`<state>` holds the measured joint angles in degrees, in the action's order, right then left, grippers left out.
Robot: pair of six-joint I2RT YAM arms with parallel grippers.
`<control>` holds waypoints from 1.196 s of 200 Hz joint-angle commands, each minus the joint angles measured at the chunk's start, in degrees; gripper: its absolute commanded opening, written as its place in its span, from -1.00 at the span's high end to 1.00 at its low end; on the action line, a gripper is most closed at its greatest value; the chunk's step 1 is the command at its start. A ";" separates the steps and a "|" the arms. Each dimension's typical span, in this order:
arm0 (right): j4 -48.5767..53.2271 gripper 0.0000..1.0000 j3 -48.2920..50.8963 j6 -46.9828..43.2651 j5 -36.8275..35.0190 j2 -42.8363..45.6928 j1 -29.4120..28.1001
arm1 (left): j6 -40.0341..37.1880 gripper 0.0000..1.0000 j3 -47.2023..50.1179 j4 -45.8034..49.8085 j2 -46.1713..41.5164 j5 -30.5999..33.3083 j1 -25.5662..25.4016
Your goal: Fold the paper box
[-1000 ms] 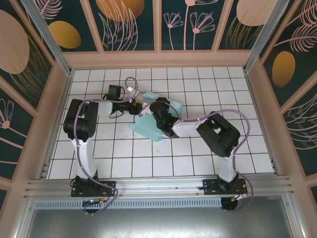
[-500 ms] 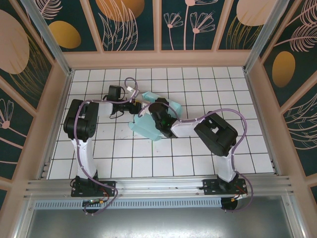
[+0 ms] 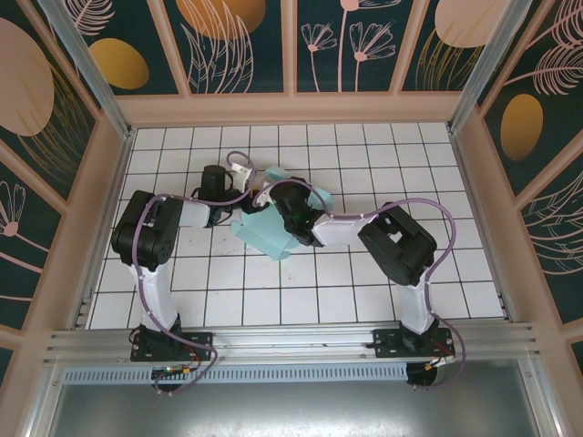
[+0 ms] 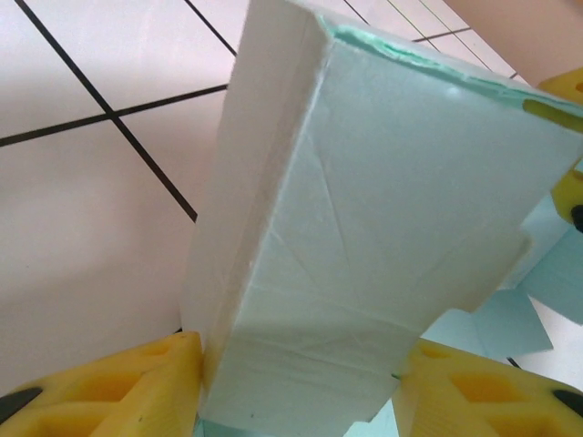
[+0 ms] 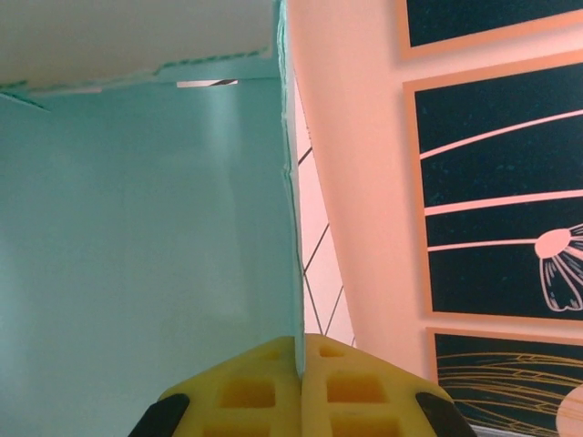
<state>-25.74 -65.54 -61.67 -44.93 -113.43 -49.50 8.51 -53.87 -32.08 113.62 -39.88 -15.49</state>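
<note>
Forming the body of the paper box [image 3: 271, 232] appears to be the step in hand, with the end flaps not yet closed.

Position: the box sits near the middle of the tiled bench [image 3: 383, 164], between the two arms. It is partly set up as a hollow sleeve.

Grip: the left fingers [image 4: 137, 387] stand apart on either side of the sleeve's near end, each touching a wall (a wide clasp, as far as can be judged). The right fingers [image 5: 355, 387] are pressed together, pinching a single thin wall at its edge.

Recommendation: keep the left clasp light so the sleeve is not crushed flat. Let the right pinch swing its wall along the existing crease rather than pull outward, since thin card would likely tear or buckle.

Edges: the pinched wall's upper edge looks slightly ragged. A loose flap [image 4: 492, 326] lies beyond the sleeve, and the creases are faint.

Room: bare tiles surround the box and the frame walls [image 3: 107, 191] are well apart. The two wrists crowd each other directly over the work, which is the real constraint.
</note>
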 commanded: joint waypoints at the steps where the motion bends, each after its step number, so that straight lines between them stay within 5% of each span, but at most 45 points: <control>1: -0.13 1.00 -2.17 4.56 0.89 -0.38 0.80 | 0.51 -0.11 0.55 -1.86 -1.04 0.12 -0.78; 45: 2.13 1.00 -2.42 6.35 2.15 0.63 1.02 | 0.67 -0.19 0.64 -1.78 -0.73 1.34 -0.79; 84: 11.92 1.00 -5.11 14.95 5.53 2.22 3.12 | 4.39 -0.55 3.69 -8.10 -4.10 1.09 -0.67; 107: 14.30 1.00 -5.08 17.30 6.24 2.66 4.20 | 10.75 -0.78 8.28 -15.95 -7.99 3.20 -0.12; 149: 17.13 1.00 -5.02 21.69 7.84 3.27 6.00 | 23.98 -0.85 11.93 -23.27 -10.49 3.93 1.42; 199: 21.63 1.00 -6.26 27.43 11.97 4.08 8.38 | 32.51 -0.47 14.52 -23.73 -10.45 2.84 1.68; 239: 22.38 1.00 -6.49 29.64 14.49 4.11 9.33 | 39.26 0.27 15.72 -27.96 -4.33 2.64 1.47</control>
<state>-5.06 -70.32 -35.83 -32.97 -111.39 -40.75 41.28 -39.09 -55.59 105.10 -35.99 -13.91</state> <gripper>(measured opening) 0.055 0.427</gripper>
